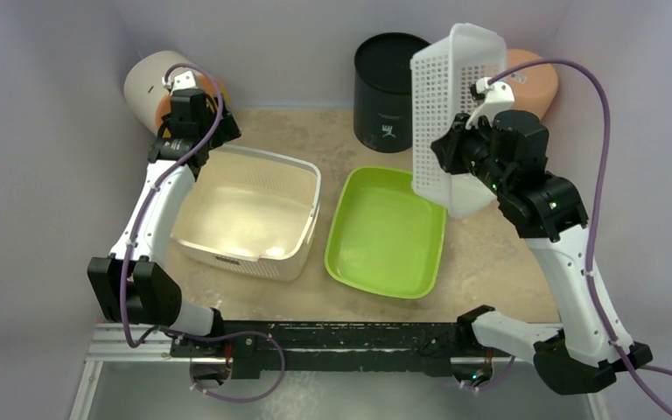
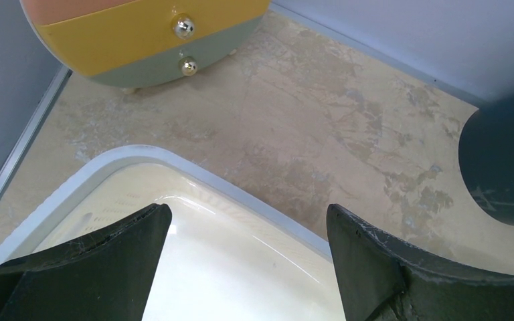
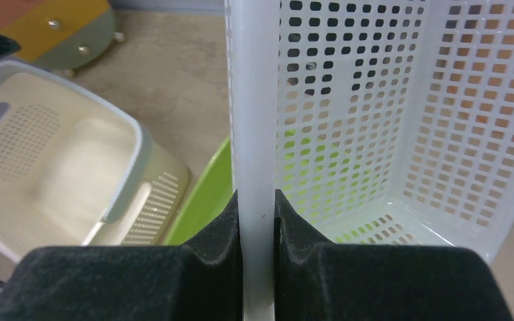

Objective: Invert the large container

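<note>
Large container (image 1: pixel 254 260) numbers one, likewise green tub (image 1: pixel 385 229) and white basket (image 1: pixel 444 105).

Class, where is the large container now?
In the top view the large container stands upright left of the lime-green tub, with the left gripper over its far corner.

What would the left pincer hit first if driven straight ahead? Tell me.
Most likely the table or wall behind the large container: the open left pincer points out over its back corner rim, bare table beyond. Depth is unclear.
</note>
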Tool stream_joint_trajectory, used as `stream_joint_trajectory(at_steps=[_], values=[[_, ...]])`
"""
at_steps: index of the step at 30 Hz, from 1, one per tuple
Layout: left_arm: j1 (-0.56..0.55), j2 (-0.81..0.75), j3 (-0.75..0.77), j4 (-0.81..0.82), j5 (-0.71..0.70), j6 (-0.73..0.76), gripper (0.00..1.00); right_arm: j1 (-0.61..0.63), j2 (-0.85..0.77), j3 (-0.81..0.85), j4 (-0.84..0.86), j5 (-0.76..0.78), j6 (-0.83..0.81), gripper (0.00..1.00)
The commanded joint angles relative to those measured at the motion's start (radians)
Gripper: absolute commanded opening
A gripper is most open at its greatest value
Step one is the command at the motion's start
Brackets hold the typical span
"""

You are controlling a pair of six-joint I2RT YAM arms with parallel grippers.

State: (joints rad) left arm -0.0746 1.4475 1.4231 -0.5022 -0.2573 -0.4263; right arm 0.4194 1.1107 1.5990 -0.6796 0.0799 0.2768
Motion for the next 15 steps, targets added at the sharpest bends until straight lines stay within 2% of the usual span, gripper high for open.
stream_joint_trajectory(at_steps=[1,8,15], values=[[0.002,0.008,0.049,0.033,0.007,0.002,0.88,0.002,-0.043,-0.016,-0.041,0.150,-0.013,0.00],[0.002,0.014,0.048,0.039,0.009,0.000,0.88,0.002,-0.141,-0.273,-0.078,0.182,0.063,0.00],[0.002,0.023,0.056,0.032,0.003,0.010,0.88,0.001,-0.165,-0.377,-0.110,0.249,0.100,0.00]])
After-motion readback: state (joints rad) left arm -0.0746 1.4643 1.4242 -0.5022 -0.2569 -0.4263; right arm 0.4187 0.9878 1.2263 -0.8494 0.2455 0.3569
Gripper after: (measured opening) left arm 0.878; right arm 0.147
